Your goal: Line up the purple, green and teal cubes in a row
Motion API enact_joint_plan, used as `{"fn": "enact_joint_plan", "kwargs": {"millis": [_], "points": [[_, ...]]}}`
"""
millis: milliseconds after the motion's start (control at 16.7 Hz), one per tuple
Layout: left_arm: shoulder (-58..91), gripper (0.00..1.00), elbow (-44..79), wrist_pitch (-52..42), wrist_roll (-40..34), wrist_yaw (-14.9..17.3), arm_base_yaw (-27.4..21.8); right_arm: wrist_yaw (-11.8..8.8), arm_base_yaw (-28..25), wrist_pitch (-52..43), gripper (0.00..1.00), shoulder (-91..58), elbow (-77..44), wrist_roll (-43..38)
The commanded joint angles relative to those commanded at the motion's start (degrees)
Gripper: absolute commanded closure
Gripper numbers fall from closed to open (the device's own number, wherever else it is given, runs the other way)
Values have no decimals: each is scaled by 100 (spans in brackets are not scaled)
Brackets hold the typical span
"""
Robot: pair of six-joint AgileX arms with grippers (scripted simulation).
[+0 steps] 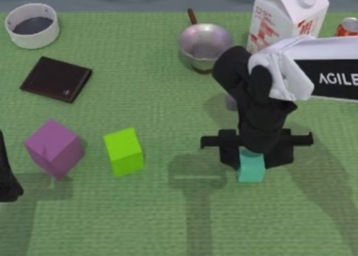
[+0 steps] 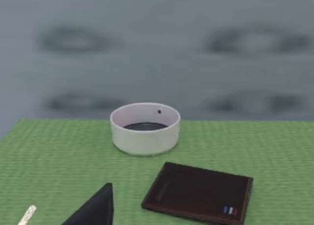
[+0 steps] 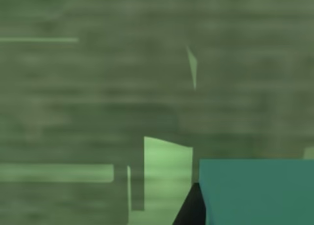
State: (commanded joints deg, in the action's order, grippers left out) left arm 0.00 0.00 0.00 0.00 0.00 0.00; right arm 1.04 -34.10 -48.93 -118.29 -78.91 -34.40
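R gripper (image 1: 251, 155) hides teal cube (image 1: 250, 167) top; can (image 1: 348, 26) cut off.

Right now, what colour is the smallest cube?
Teal: the small matte cube under the right tool, clearest from the top view.

A rendered simulation of a tabletop test scene, not a real room. A flat table (image 1: 156, 222) covered in woven green cloth fills the view, backed by a blurred grey wall. Household odds and ends sit on it without any order: beyond the right gripper (image 1: 256, 150) a metal pan (image 1: 204, 43) and a milk carton (image 1: 285, 13), far off to its left a white bowl (image 1: 32, 25) and a dark wallet (image 1: 56, 79). Plain coloured cubes and a robot arm marked AGILE suggest a robotics lab setup.
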Motion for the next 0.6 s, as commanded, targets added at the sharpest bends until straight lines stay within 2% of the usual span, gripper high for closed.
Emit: {"fn": "enact_joint_plan", "kwargs": {"millis": [360,600], "points": [[0,0,0,0,0,0,0,0,0,0,2,0,0,0],[0,0,0,0,0,0,0,0,0,0,0,0,0,0]]}}
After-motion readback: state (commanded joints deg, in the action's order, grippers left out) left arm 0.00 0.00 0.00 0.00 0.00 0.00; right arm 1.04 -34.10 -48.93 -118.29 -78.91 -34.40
